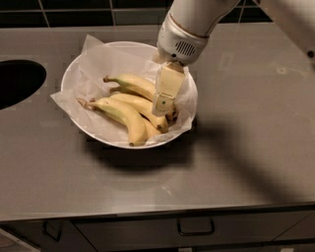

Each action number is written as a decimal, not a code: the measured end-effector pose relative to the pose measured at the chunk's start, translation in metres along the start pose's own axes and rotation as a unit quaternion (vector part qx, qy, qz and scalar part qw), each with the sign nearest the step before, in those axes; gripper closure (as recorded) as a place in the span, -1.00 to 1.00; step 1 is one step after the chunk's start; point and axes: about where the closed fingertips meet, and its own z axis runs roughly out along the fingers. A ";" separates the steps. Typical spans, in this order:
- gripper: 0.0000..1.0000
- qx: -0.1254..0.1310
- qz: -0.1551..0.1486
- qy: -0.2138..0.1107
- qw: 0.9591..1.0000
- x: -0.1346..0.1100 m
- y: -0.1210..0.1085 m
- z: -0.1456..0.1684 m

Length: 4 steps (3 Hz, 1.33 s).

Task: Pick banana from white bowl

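Note:
The white bowl (88,129), lined with crinkled white paper, sits on the grey counter and holds four bananas. The long yellow banana (132,83) lies farthest back, with its brown stem to the left. Its dark bruised end (172,116) shows just right of my gripper. A shorter plain yellow banana (139,105) lies in the middle, and a greenish, more curved one (119,114) lies in front. My gripper (164,104) hangs down into the right part of the bowl, over the long banana's right half and hiding that stretch of it.
A dark round sink opening (15,81) is cut into the counter at the left. A dark tiled wall (74,10) runs along the back. The counter's front edge and a drawer with a handle (196,229) are below.

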 end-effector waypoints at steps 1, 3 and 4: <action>-0.50 -0.021 -0.013 -0.005 1.000 -0.019 -0.005 0.020; -0.28 -0.024 -0.012 -0.005 1.000 -0.026 -0.013 0.030; -0.28 0.012 0.005 -0.003 1.000 -0.018 -0.021 0.016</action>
